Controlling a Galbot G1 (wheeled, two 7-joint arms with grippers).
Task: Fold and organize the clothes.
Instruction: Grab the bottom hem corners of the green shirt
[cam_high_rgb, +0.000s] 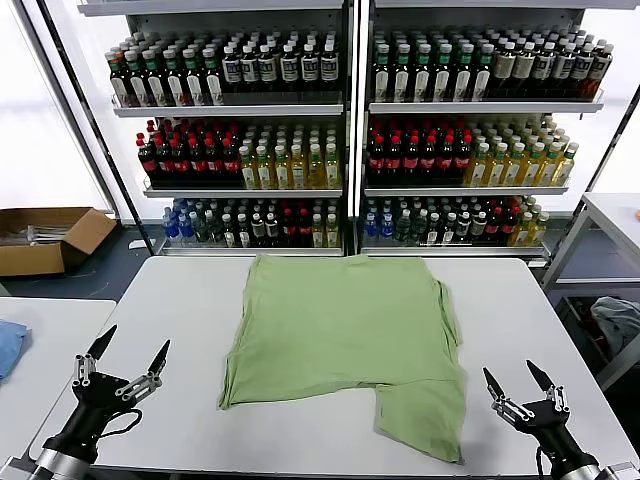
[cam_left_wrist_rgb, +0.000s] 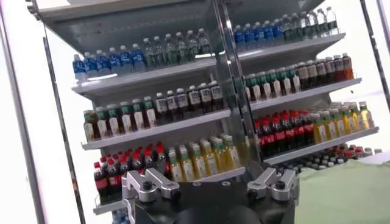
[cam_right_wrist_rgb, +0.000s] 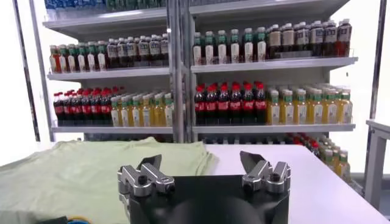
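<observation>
Green shirt spread flat mid-table, before the bottle shelves; left gripper and right gripper wide open, empty, flanking shirt; cardboard box far left; blue cloth beside.

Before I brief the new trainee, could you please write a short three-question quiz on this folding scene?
1. True or false: the shirt lies flat on the table with its plain green side up.
2. Which gripper holds the shirt? A) left gripper B) right gripper C) neither
3. Fill in: behind the table stand shelves full of ____.

Key
1. True; no buttons or checkered print show.
2. C; both grippers hover open at the table's near edge, left and right of the shirt.
3. Bottles.
</observation>
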